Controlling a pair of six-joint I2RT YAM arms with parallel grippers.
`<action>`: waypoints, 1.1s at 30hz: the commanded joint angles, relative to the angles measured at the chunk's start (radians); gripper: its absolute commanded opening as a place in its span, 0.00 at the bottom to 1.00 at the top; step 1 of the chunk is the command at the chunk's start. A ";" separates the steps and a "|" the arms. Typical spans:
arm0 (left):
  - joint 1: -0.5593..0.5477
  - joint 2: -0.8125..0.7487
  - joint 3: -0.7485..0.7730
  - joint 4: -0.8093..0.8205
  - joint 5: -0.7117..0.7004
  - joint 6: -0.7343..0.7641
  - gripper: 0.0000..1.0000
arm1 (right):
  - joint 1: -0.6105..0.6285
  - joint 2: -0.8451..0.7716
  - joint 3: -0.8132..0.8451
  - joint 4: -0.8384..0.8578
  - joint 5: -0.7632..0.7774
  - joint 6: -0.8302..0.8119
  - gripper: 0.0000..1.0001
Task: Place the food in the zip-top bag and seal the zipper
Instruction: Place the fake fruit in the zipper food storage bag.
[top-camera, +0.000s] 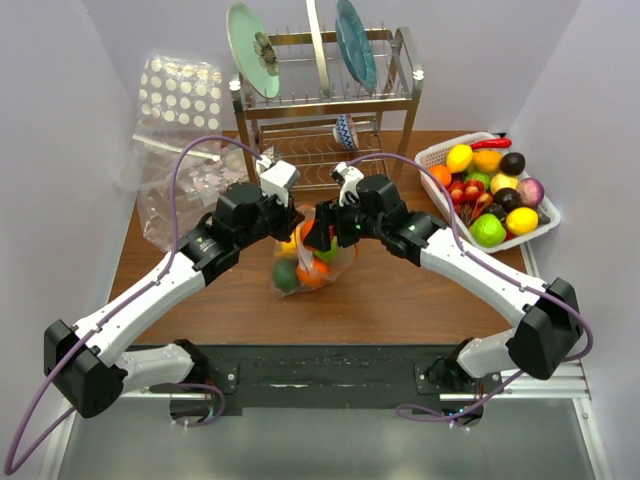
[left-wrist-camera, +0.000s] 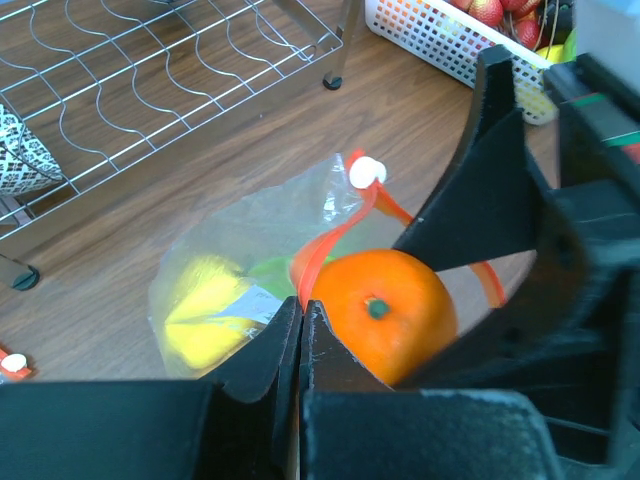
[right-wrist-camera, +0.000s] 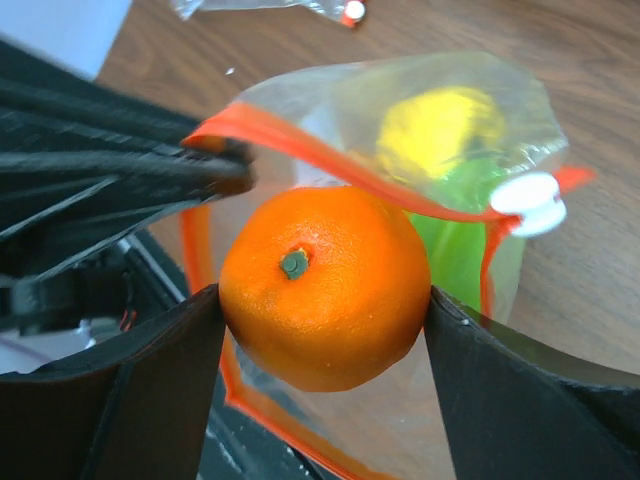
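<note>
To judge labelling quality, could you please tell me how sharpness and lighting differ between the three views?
Top external view: even light, sharp throughout, arms hiding much of the zip-top bag. Left wrist view: orange crisp, left gripper a dark, near-featureless mass. Right wrist view: orange sharp, its own fingers underexposed black.

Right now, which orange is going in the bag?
Look at the middle of the brown table, at the clear zip-top bag. The orange sits at the bag's mouth, held by the right gripper. Unlike the yellow food and green food inside, it is bright orange with a green stem dot.
</note>
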 joint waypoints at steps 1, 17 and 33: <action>0.007 -0.013 0.002 0.040 0.002 0.013 0.00 | 0.011 0.004 0.041 0.042 0.111 0.004 0.89; 0.005 -0.016 0.002 0.042 0.005 0.011 0.00 | 0.011 -0.137 0.097 -0.159 0.402 -0.077 0.96; 0.005 -0.025 0.002 0.038 0.008 0.011 0.00 | -0.329 -0.122 0.134 -0.407 1.011 -0.089 0.99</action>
